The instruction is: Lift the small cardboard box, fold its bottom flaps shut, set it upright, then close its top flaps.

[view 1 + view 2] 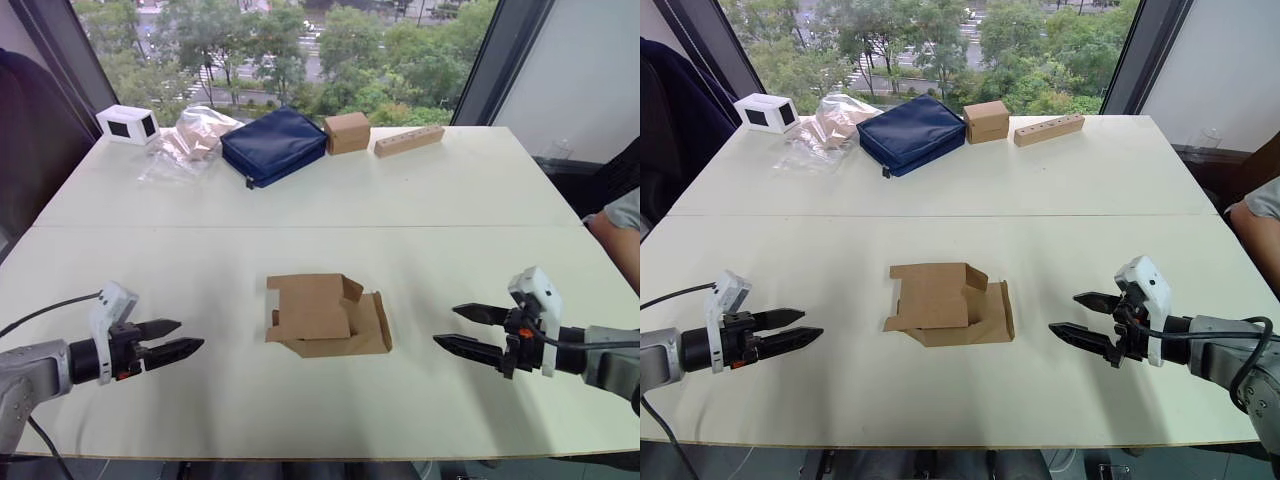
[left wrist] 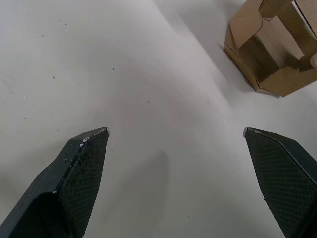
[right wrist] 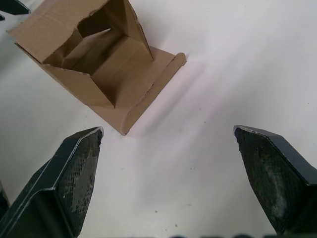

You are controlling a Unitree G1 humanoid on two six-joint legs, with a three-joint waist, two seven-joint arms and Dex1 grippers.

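L pincer (image 1: pixel 180 338) at 8 o'clock & R pincer (image 1: pixel 462 328) at 4, both wide, flank small cardboard box (image 1: pixel 325 315) lying flaps-open mid-tabletop (image 1: pixel 450 200).

Grey arms, black-fingered hands, white wrist cameras

No text, label or number is legible.

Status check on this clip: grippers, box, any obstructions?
Left gripper and right gripper open, flanking, touching nothing. Small cardboard box lying on the table, flaps open. Approach clear.
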